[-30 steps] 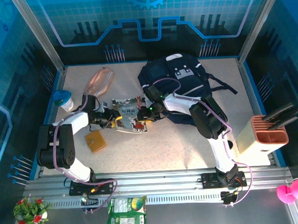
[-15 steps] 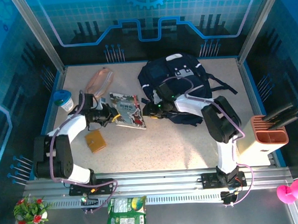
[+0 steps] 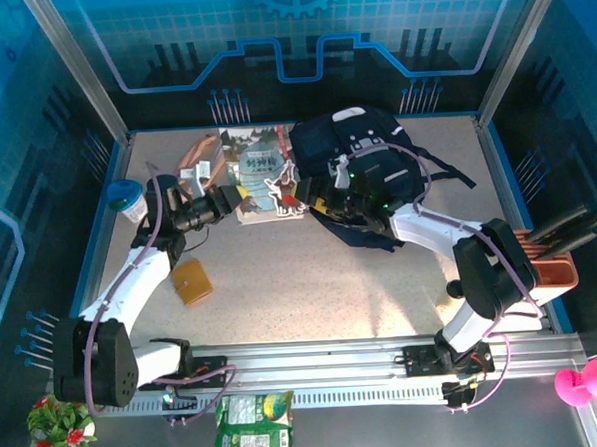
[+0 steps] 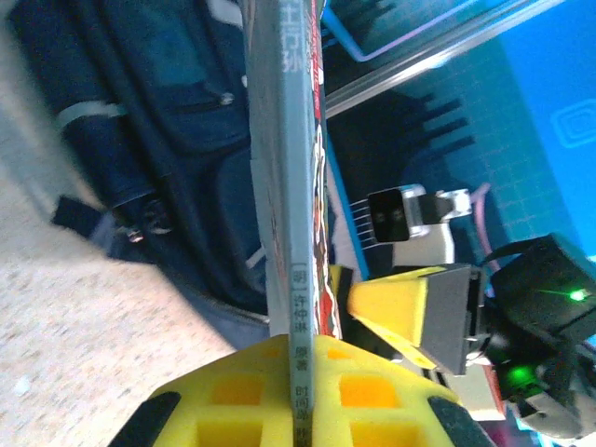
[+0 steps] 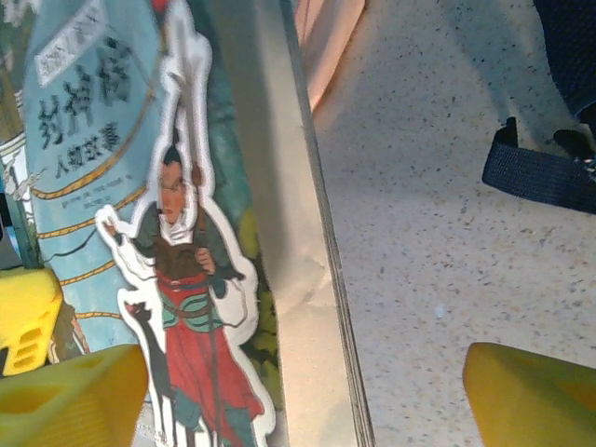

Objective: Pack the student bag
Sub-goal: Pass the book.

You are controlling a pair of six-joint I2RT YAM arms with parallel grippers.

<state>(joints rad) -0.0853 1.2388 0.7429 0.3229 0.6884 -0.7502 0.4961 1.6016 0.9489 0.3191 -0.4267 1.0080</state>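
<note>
Above the speckled table (image 3: pixel 312 283), left claw (image 3: pixel 235 196) grips a Chinese-titled book (image 3: pixel 261 170); right claw (image 3: pixel 312 203) stands open.

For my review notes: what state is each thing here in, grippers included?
book: clamped at one edge by the left gripper.
left gripper: shut on the book.
right gripper: open, at the book's other edge.
student bag: lying on the table; open or zipped, cannot tell.
cup: upright, lid on.
wallet: closed, lying flat.
</note>
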